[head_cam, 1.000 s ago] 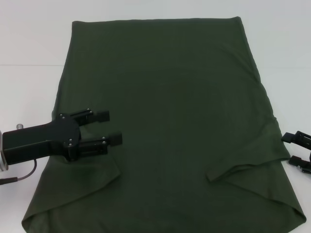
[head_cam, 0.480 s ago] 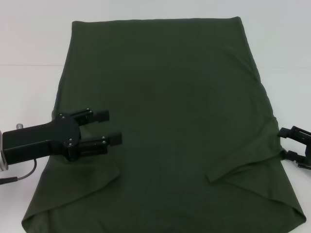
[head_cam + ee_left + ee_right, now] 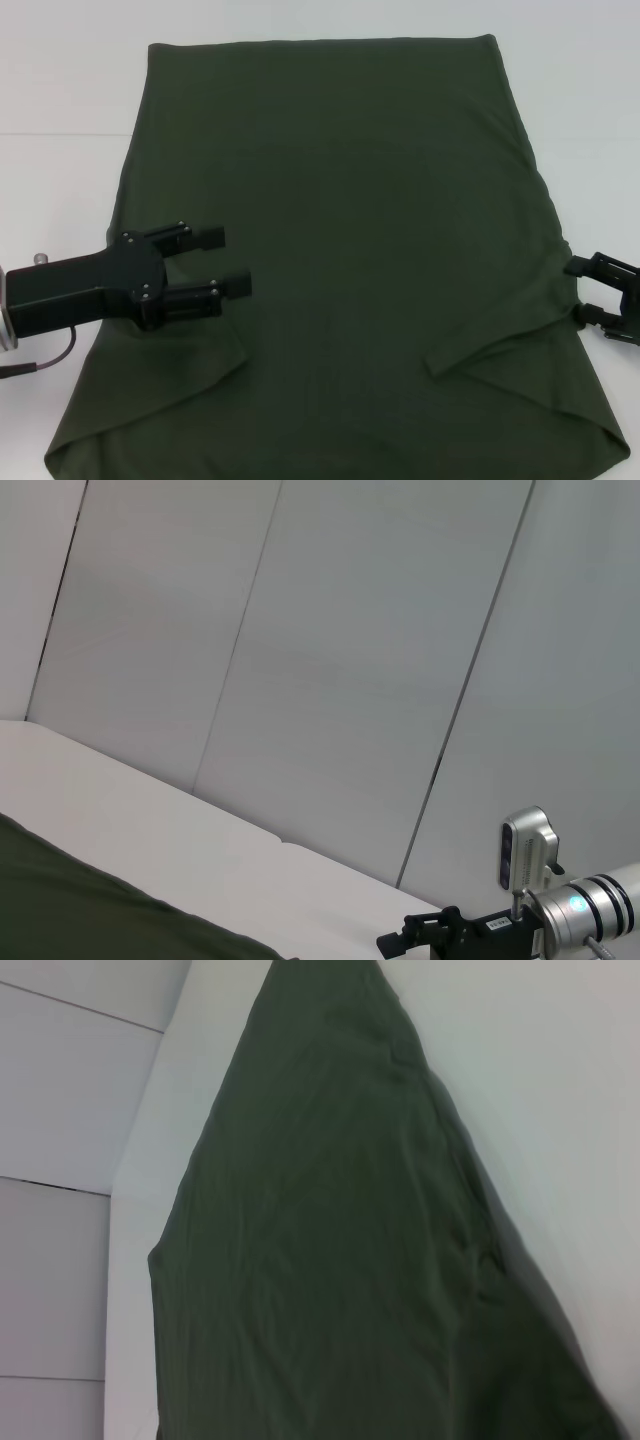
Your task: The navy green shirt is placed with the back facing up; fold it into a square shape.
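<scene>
The navy green shirt [image 3: 360,200] lies spread flat across the white table, and it fills most of the head view. Flaps of cloth are folded inward low on both sides. My left gripper [image 3: 228,262] hovers over the shirt's left part, open, with only cloth beneath its fingers. At the shirt's right edge my right gripper [image 3: 577,290] is open too, its fingertips level with the hem line. The right wrist view shows the shirt [image 3: 330,1260] stretching away. In the left wrist view a corner of the shirt [image 3: 60,910] shows.
The white table [image 3: 60,90] shows bare on both sides of the shirt and behind it. Grey wall panels [image 3: 330,660] stand beyond the table's far edge. The right arm [image 3: 560,910] appears far off in the left wrist view.
My right gripper has crept inward and a little farther back, reaching the shirt's right edge. The left gripper and the shirt have not moved.
</scene>
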`<state>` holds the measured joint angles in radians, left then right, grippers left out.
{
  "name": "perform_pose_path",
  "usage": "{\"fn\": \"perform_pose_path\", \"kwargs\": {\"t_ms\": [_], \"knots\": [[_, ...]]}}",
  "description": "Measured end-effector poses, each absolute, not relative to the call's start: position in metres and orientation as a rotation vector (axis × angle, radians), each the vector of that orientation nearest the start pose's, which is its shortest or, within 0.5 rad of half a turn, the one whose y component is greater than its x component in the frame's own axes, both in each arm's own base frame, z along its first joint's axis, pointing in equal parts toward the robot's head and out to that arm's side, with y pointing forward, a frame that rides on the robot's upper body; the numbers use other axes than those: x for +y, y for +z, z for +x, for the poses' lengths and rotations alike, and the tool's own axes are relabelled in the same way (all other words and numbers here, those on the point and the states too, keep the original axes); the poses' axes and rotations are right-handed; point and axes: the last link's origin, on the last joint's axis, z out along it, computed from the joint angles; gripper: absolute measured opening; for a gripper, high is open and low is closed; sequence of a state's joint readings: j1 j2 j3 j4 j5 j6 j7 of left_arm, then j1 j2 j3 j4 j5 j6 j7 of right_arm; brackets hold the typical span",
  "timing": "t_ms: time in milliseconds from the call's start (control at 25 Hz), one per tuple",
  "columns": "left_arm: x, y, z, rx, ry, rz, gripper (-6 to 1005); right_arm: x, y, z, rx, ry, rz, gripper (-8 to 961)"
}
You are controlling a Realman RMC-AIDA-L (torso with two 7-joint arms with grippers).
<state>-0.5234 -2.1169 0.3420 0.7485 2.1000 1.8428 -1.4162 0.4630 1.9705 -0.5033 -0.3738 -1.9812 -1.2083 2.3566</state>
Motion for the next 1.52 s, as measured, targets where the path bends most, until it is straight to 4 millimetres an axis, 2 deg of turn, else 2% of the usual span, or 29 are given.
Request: {"fn": "perform_pose_path", "kwargs": {"t_ms": [400,720,1520], "knots": [[0.306,0.036,-0.260,-0.655,-0.981,-2.641,841,0.329,0.011,0.353,2.161,0.937,-1.604,925],[0.306,0.036,-0.260,-0.654,-0.981,-2.640,841,0.323,0.003,0.353,2.195,0.914,-1.613,925],[0.309,0.036,-0.257,-0.642,-0.984,-2.646,842,0.319,0.012,0.362,2.183,0.921,-1.569,926]]}}
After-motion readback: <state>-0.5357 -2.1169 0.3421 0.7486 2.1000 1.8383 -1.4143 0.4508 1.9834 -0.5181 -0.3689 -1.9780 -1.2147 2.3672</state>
